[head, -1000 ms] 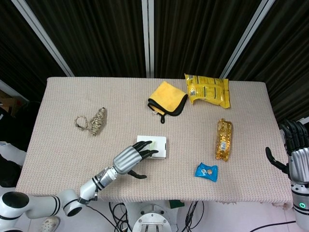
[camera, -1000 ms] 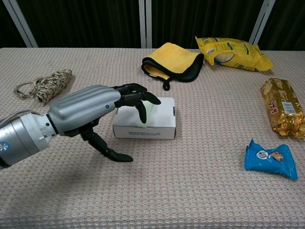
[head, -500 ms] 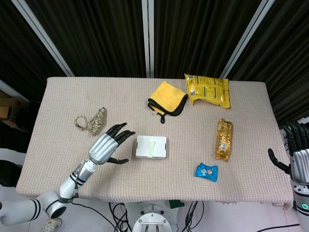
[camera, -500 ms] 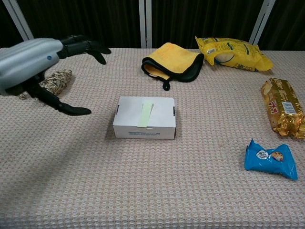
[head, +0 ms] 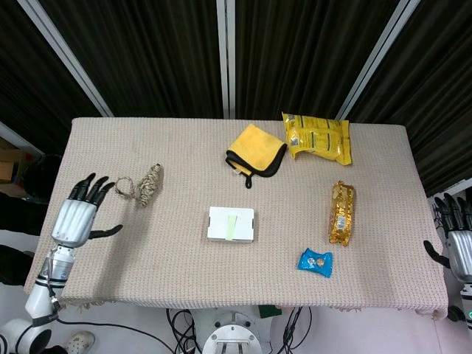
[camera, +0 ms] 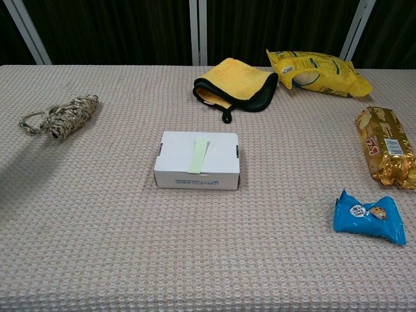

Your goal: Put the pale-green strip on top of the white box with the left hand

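On top of the white box (camera: 197, 160), near tabletop (head: 184, 254) centre, the pale-green strip (camera: 198, 156) lies flat, roughly widthwise across the lid, w/ nothing touching it. Left robot hand (head: 77, 216) has pulled right back from the box to the tabletop's 9 o'clock edge, fingers spread, holding nothing; it's gone from the chest view. Right robot hand (head: 457, 240) sits off the 3 o'clock edge, prob. spread too, though it's cut off by the frame. Judging by this, the placement looks done and the arm is retreating. Rope bundle (camera: 60, 117) at 10 o'clock is untouched.
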Robot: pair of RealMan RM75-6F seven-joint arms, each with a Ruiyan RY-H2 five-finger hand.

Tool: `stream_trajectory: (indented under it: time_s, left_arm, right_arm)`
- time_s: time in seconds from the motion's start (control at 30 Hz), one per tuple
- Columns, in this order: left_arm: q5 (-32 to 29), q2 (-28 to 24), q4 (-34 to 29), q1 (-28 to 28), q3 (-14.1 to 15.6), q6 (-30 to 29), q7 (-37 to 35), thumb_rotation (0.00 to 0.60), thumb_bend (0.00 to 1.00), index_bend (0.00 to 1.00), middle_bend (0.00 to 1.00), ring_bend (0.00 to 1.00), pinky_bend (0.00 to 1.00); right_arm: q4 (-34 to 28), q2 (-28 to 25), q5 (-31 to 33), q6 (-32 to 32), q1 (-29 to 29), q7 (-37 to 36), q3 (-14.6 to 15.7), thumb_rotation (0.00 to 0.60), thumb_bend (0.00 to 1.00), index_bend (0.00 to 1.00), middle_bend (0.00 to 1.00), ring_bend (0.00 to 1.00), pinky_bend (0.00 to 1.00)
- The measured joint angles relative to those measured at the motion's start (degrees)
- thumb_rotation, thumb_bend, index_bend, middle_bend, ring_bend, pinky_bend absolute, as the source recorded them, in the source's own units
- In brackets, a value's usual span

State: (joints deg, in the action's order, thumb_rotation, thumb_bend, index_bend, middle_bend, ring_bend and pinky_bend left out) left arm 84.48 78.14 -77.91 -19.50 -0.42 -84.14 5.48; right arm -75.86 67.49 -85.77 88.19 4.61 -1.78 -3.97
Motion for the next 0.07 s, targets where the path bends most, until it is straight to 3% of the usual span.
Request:
stream_trajectory:
  time_s: [0.07]
  left_arm:
    - [-0.45,-0.74,0.76,0.94,0.13,0.0,-1.83,0.355,0.05,0.15,0.11,0.0,0.15]
  right_arm:
    - [0.19,-0.05,0.03,-0.09,-0.21,-0.22,0.07,0.6,0.2,0.0,0.0,0.0,0.0]
